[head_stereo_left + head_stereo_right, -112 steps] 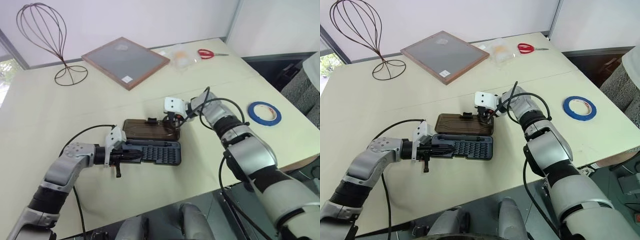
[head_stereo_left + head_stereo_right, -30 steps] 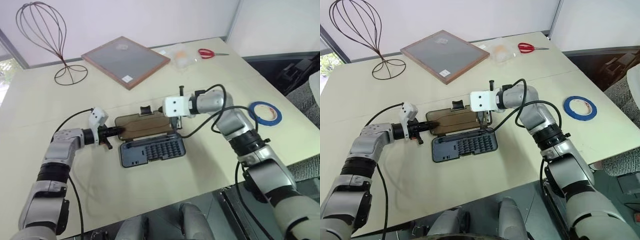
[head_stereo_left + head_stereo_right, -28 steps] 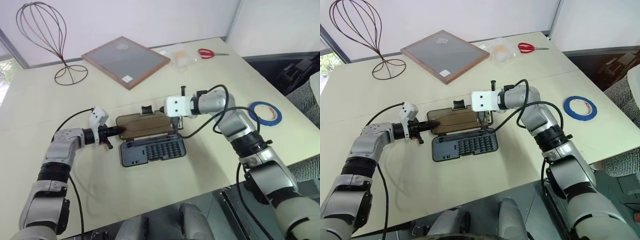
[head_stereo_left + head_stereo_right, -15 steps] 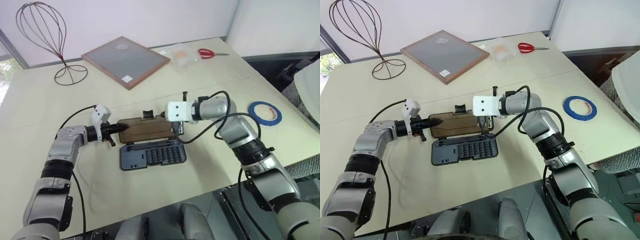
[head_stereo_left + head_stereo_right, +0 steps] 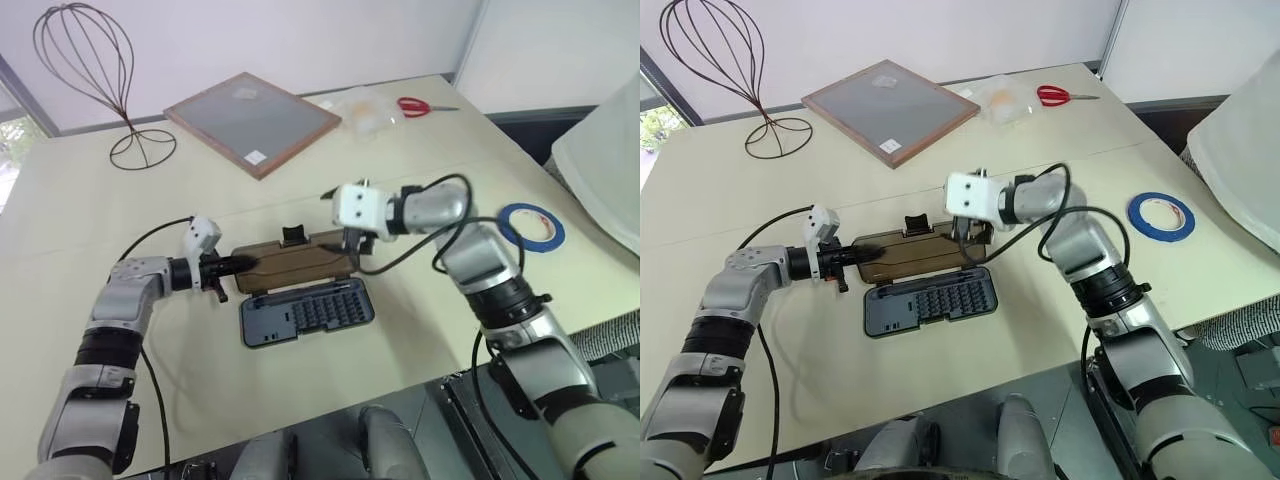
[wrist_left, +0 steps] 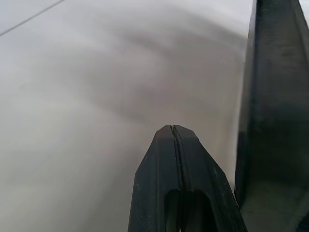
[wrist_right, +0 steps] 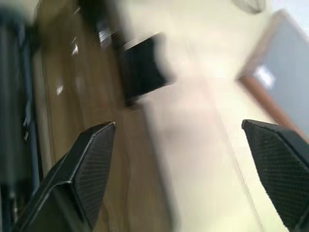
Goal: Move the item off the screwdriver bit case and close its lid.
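Since a second ago the smoky-brown lid has stayed open behind the case and the right gripper, then pinching its right end, has sprung wide with its fingers well apart just above that end. The left gripper has its jaws pressed together (tips meeting in a thin seam) against the lid's left edge, while the grey screwdriver bit case lies open in front. The blue tape roll rests on the table far to the right, well clear of the case.
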Controlling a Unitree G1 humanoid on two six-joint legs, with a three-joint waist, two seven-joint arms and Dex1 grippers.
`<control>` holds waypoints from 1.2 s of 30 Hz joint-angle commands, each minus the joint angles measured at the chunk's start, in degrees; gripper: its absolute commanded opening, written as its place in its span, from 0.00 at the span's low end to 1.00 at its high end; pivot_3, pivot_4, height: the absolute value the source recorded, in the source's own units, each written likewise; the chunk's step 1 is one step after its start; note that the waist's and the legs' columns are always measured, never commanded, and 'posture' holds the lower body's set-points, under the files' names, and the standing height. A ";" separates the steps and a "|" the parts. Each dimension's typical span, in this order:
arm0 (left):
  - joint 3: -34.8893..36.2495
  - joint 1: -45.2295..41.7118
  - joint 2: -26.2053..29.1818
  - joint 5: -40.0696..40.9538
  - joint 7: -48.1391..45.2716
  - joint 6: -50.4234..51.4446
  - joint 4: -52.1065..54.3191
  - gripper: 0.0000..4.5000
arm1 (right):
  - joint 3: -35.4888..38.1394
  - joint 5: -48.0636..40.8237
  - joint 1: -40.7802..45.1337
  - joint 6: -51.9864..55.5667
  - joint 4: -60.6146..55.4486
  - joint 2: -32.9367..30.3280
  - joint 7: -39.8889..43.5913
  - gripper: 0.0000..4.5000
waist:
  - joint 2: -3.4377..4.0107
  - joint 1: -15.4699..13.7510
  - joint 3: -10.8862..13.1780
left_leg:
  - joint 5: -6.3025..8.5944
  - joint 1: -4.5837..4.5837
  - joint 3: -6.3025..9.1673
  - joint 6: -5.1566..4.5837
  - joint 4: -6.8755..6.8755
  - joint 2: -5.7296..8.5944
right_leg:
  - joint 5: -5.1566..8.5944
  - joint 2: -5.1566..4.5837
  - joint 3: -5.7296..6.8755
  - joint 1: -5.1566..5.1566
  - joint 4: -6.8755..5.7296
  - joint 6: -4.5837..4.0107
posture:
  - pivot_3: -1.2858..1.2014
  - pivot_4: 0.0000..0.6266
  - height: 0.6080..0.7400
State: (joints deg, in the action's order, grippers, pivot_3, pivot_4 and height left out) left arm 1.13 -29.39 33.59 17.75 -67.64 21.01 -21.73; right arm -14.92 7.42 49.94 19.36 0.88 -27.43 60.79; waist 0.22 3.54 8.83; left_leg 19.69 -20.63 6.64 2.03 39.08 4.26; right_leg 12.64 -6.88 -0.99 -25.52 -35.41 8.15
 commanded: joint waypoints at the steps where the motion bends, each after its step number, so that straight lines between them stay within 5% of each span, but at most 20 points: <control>1: 0.20 1.25 1.67 2.23 -1.80 2.29 5.71 0.00 | 5.88 -6.22 1.15 7.34 -8.20 -2.91 1.72 0.99 | 0.00 -0.35 0.00 | 0.00 0.01 0.00 -0.01 0.00 0.00 | 0.00 0.00 0.00 0.00 0.01 0.00 | 0.52 0.24 1.00; 11: 0.03 5.43 6.59 6.90 -5.70 10.39 18.02 0.00 | 13.81 -17.31 -5.37 15.70 -18.37 -13.71 3.77 0.99 | -0.03 -1.55 0.02 | 0.06 0.02 -0.08 -0.10 0.03 -0.01 | 0.00 -0.01 -0.03 0.05 0.17 0.00 | 0.52 0.24 1.00; 24: -2.88 3.87 7.75 12.33 -7.09 17.87 27.05 0.00 | 12.89 -19.62 -8.43 16.38 -19.62 -15.43 -1.70 0.99 | -0.04 -1.98 0.03 | 0.06 0.03 -0.12 -0.12 0.04 -0.02 | 0.00 -0.02 -0.06 0.06 0.17 0.00 | 0.52 0.24 1.00; 36: -16.58 8.14 8.22 -1.42 -11.91 -0.20 13.79 0.00 | 11.38 -20.15 -11.02 16.49 -19.68 -16.47 -2.79 0.99 | -0.04 -2.81 0.00 | 0.07 0.19 -0.23 -0.13 0.04 -0.03 | 0.00 -0.02 -0.07 0.18 0.20 -0.01 | 0.52 0.24 1.00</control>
State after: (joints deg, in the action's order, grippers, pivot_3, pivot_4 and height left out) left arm -12.79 -22.72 41.47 21.88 -81.18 22.48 -3.23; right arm -4.01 -12.13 39.01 36.29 -16.89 -43.38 58.63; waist 0.18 0.73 8.84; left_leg 19.77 -20.40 6.41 1.89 39.12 4.24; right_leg 12.64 -6.90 -1.06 -25.29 -35.20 8.14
